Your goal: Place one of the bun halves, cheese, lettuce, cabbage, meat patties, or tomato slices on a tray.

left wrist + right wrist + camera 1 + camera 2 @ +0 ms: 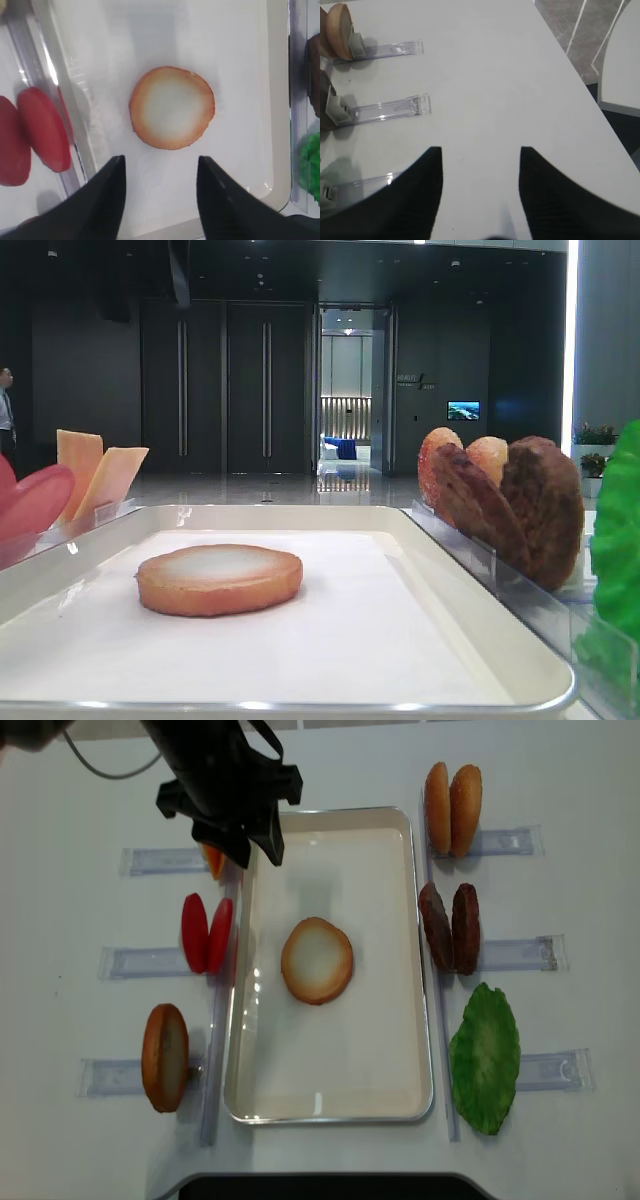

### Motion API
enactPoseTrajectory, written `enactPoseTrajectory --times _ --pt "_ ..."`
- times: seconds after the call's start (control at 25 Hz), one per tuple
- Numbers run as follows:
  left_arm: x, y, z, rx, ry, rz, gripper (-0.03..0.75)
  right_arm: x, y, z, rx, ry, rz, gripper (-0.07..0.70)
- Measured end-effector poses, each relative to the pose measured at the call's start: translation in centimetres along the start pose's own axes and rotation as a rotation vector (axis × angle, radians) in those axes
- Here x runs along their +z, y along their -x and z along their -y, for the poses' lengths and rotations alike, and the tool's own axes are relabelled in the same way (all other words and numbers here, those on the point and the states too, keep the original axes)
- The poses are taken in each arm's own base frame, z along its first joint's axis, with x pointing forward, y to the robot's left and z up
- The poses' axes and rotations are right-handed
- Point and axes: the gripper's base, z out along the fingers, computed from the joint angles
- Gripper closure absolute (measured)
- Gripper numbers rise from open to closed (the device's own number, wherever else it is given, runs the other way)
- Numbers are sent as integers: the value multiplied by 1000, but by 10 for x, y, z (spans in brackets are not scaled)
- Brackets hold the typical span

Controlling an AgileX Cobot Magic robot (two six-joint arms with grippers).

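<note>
We see the bun half (pixel 172 107) flat on the tray (pixel 260 165), just beyond the open, empty left hand (pixel 159 167).

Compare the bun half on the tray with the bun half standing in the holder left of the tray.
The bun half on the tray lies flat, pale cream face up; the bun half in the holder stands on edge. The first rests on the tray's white liner; the second sits outside it, at the end of a clear plastic holder. The first shows a cream centre ringed in tan; the second shows a darker, browner face. Both are round, similar-sized discs.
</note>
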Motion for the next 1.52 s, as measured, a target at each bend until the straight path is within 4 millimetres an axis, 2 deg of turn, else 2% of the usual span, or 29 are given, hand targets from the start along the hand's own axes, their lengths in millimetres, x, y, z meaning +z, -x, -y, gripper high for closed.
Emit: enactPoseTrajectory --times 0.08,0.16,0.28,0.52,0.64,0.84,1.0,1.08,1.16,1.24,1.32,1.44,1.52 --pt "-10 3 1 7 5 36 298 0 0 0 0 0 0 292" --pt "-15 4 1 7 4 52 210 0 0 0 0 0 0 292" --pt "-16 5 0 -4 15 57 97 0 0 0 0 0 0 292" --pt "-18 11 -17 19 148 101 60 0 0 0 0 0 0 292" --pt "-23 19 -45 -27 209 122 59 0 0 0 0 0 0 292" --pt "-38 30 -126 -119 317 134 59 0 0 0 0 0 0 292" --pt "-52 27 -188 -165 418 124 59 0 0 0 0 0 0 292" --pt "-58 23 -207 -193 435 121 59 0 0 0 0 0 0 292" --pt "-64 18 -216 -211 445 126 59 0 0 0 0 0 0 292" --pt "-67 9 -216 -210 452 120 59 0 0 0 0 0 0 292" --pt "-70 -12 -212 -208 460 102 59 0 0 0 0 0 0 292" --pt "-61 -64 -204 -226 452 27 61 0 0 0 0 0 0 292" --pt "-49 -111 -196 -250 432 -32 61 0 0 0 0 0 0 292"
